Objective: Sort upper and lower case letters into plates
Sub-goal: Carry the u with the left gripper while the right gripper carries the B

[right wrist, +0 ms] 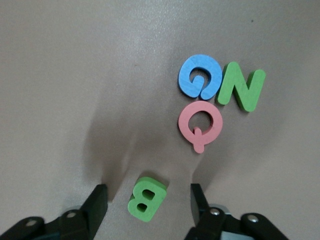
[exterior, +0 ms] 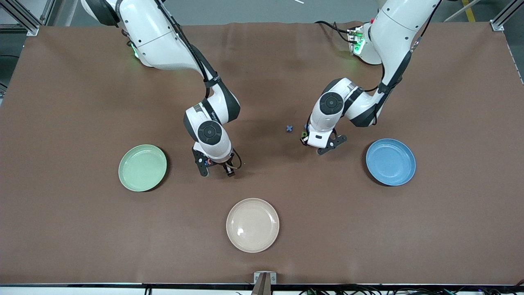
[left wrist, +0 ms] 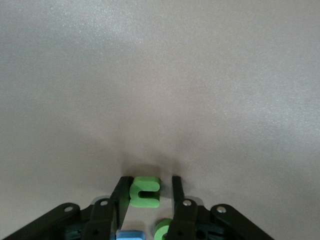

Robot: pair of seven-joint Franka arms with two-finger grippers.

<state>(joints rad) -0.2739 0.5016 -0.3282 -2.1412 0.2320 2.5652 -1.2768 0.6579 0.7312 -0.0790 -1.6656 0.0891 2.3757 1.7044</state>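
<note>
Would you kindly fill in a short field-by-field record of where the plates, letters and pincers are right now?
plates: green plate toward the right arm's end; blue plate toward the left arm's end; both without letters
spare plate: beige plate, nearest the front camera
left pincer: low, fingers around a green letter
right pincer: low, open around the green B
loose letters: blue G, green N, pink Q clustered together

Both arms reach down to mid-table, wrists bent low: the left gripper (left wrist: 148, 192) with fingers narrowed but not touching, the right gripper (right wrist: 148, 202) with fingers spread wide apart.
</note>
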